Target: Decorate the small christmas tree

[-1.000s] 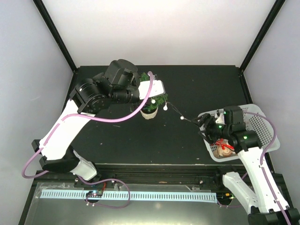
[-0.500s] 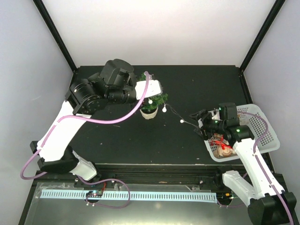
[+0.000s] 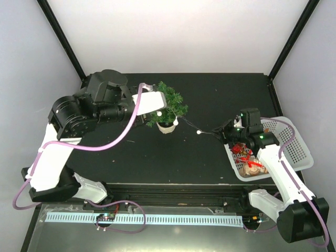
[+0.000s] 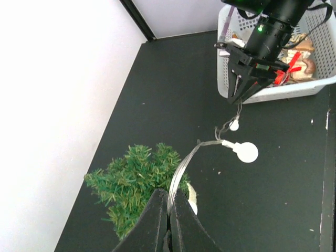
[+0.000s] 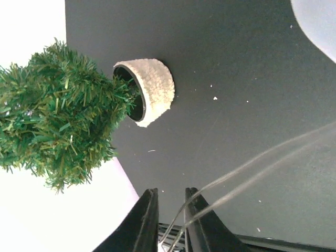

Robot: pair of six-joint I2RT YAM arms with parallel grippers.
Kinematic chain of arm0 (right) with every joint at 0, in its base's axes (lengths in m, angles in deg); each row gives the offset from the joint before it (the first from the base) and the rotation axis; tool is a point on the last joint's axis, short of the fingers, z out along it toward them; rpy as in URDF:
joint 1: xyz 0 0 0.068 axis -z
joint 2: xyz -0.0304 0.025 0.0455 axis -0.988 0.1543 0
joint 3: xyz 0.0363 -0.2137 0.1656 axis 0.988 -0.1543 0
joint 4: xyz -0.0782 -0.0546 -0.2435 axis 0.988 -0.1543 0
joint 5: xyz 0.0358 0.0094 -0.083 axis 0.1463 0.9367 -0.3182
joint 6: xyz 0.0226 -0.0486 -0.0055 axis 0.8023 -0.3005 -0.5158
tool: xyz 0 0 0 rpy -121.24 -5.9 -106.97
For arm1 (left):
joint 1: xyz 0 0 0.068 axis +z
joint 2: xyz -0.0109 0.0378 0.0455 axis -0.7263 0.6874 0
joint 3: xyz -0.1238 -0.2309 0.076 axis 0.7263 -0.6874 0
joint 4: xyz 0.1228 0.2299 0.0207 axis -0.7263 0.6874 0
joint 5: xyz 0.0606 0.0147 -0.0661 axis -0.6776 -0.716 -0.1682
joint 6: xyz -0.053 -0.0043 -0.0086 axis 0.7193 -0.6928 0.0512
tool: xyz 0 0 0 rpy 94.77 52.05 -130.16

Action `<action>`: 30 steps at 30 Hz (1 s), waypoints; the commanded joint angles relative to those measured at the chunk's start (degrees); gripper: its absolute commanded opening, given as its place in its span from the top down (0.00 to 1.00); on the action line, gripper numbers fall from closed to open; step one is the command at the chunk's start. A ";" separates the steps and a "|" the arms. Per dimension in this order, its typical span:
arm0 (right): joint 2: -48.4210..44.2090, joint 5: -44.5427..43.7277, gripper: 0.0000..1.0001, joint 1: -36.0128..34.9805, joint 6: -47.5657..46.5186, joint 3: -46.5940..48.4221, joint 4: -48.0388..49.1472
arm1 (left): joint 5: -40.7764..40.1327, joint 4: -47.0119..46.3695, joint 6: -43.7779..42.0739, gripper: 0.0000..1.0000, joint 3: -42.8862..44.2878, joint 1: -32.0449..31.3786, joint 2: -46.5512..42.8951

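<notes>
The small christmas tree (image 3: 168,105) stands in its white pot (image 3: 167,127) at mid-table, and it also shows in the left wrist view (image 4: 134,178) and the right wrist view (image 5: 55,113). A thin light string (image 3: 206,132) with white bulbs (image 4: 245,151) runs from the tree towards the right. My left gripper (image 4: 169,192) is shut on the string's wire over the tree's left side. My right gripper (image 5: 171,190) hangs at the basket's left edge (image 3: 224,131). Its jaws stand a narrow gap apart, with two wire strands running between them and over one finger.
A white basket (image 3: 292,137) at the right edge holds red and brown ornaments (image 3: 245,157). Black frame posts rise at the table's back corners. The left arm's purple cable (image 3: 113,143) loops over the table's left half.
The left arm has swung back to the left, uncovering the tree and pulling the string. The right gripper moved left and back off the basket, and its jaws narrowed from wide open.
</notes>
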 commanded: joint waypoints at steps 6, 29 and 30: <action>-3.15 -4.09 0.99 -0.03 -3.72 8.19 -2.68 | -3.46 0.27 -1.30 0.98 -13.04 0.40 -10.55; -14.24 -7.17 0.99 0.13 -8.62 19.82 -14.78 | 19.58 -4.30 0.28 0.29 -33.67 0.40 -0.95; -14.37 -7.20 0.99 0.16 -8.65 19.99 -14.80 | 19.63 -4.23 0.38 0.23 -32.63 0.40 -0.38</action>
